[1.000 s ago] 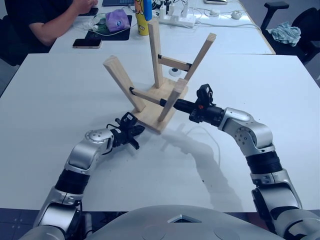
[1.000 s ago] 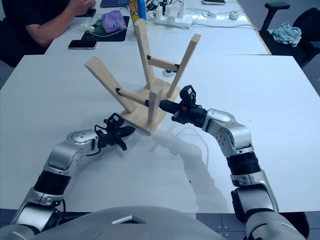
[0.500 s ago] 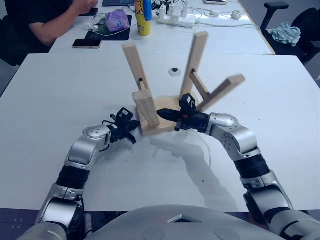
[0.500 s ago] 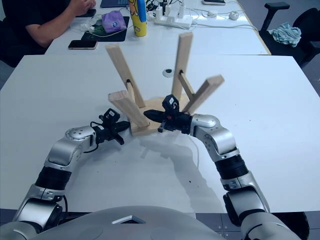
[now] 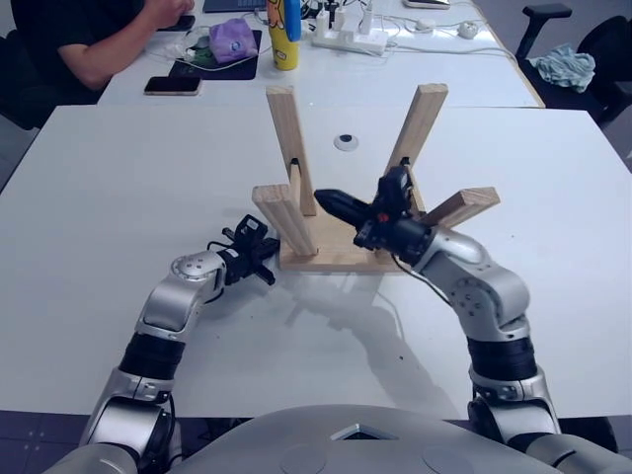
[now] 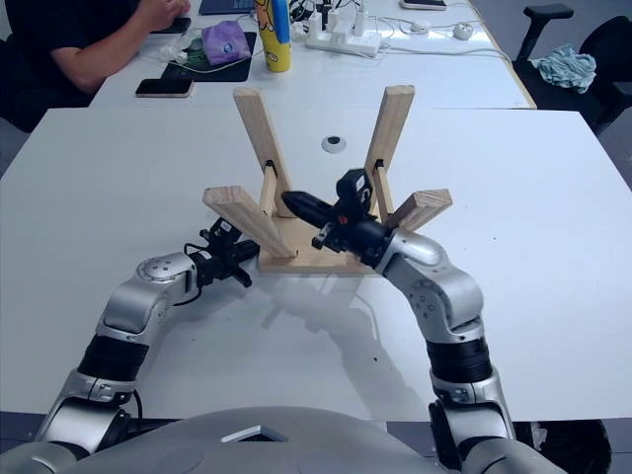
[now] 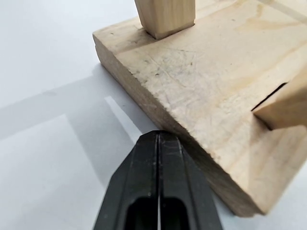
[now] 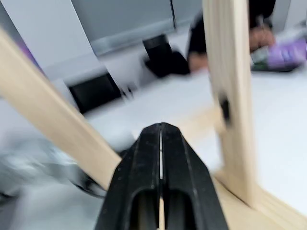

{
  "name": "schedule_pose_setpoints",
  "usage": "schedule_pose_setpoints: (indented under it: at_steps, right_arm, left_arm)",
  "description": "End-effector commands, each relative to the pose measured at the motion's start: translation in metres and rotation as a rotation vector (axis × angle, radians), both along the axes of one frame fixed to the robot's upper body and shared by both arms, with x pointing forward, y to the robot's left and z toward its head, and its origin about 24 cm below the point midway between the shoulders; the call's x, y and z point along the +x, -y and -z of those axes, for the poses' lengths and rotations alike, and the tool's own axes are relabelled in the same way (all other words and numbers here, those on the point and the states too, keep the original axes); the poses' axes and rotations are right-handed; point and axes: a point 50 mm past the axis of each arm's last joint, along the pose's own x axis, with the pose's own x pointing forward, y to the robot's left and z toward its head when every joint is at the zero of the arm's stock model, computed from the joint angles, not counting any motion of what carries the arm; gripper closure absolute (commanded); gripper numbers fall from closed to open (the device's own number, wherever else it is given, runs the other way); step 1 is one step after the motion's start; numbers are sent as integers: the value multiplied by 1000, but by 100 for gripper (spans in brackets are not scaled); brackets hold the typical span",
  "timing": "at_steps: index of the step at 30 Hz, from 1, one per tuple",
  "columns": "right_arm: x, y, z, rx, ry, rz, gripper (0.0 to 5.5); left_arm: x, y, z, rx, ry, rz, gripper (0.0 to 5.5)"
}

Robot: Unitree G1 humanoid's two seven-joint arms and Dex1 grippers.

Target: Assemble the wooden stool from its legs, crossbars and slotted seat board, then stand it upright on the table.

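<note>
The wooden stool stands upside down in the middle of the white table. Its seat board lies flat and its legs point up: two tall ones at the back, two splayed ones nearer me. My left gripper is shut and empty, low on the table, its tip right at the seat board's left edge. My right gripper is shut and empty, raised above the seat board between the legs.
A small round grommet sits in the table behind the stool. The desk beyond holds a yellow bottle, a phone, a purple bundle and a power strip. Bare table lies to both sides and in front.
The stool has turned and settled with its seat board flat on the table. My right gripper has risen from the board's edge to above it. The left gripper stayed by the left edge.
</note>
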Motion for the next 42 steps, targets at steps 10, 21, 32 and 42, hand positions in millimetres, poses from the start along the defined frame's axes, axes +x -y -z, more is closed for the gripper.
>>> schedule_pose_setpoints:
  at_steps: [10, 21, 32, 42]
  right_arm:
    - [-39, 58, 93, -454, -392, -49, 550]
    - [-68, 139, 113, -661, -362, 284, 550]
    - [-62, 160, 159, -839, -201, 713, 550]
    - [-37, 102, 159, -690, -191, 637, 550]
  left_arm:
    - [-22, -7, 11, 31, -59, -56, 550]
    - [-60, -10, 7, 55, -29, -149, 550]
    - [-54, 7, 17, 103, 82, -214, 550]
    - [-50, 23, 22, 98, 73, -149, 550]
